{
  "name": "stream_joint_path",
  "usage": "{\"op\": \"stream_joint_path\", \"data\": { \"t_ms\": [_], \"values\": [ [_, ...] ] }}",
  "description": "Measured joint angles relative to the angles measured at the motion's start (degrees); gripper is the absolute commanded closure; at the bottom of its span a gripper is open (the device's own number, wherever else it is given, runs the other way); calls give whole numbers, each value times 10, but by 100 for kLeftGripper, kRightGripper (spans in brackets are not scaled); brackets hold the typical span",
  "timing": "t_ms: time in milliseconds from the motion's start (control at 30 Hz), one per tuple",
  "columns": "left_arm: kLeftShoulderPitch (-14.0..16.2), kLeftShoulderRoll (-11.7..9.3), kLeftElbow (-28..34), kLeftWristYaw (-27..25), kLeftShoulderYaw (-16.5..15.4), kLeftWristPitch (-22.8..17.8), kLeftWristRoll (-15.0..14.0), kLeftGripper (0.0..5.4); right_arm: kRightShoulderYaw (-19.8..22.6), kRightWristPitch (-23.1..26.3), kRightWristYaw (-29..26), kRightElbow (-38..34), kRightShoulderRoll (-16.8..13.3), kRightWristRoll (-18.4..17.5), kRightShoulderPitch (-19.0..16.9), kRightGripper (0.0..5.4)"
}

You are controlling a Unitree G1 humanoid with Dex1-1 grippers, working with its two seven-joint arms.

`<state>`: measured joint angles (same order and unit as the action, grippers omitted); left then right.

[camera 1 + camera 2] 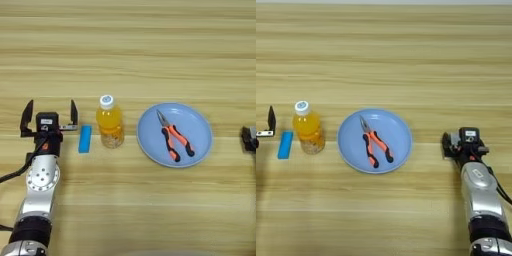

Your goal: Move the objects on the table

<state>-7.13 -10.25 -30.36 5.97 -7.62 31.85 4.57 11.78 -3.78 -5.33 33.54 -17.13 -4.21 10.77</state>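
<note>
Left eye view crops right tool (450,145), fingers unreadable; left tool (49,116) spread wide.

The table (150,45) is made of light wood with long lines running from side to side across it, it fills the whole view, soft light falls on it, and no wall or floor can be seen.

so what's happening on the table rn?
Nothing is held. The left gripper sits open at the table's left, beside the blue bar. The juice bottle stands upright between bar and blue plate, with the pliers lying on the plate. The right gripper rests right of the plate.
</note>
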Motion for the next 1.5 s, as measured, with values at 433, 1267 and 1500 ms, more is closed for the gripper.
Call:
{"op": "stream_joint_path", "data": {
  "t_ms": [433, 1267, 1500],
  "values": [
    [0, 0, 0, 0, 0, 0, 0, 0, -3, 9, -2, -7, 0, -1, -2, 285],
    [1, -1, 4, 0, -2, 0, 0, 0, -24, 51, -2, -219, 21, 4, -96, 287],
    [3, -1, 10, 0, -1, -1, 0, 0, -54, 81, -8, -342, 31, 10, -138, 288]
  ]
}}
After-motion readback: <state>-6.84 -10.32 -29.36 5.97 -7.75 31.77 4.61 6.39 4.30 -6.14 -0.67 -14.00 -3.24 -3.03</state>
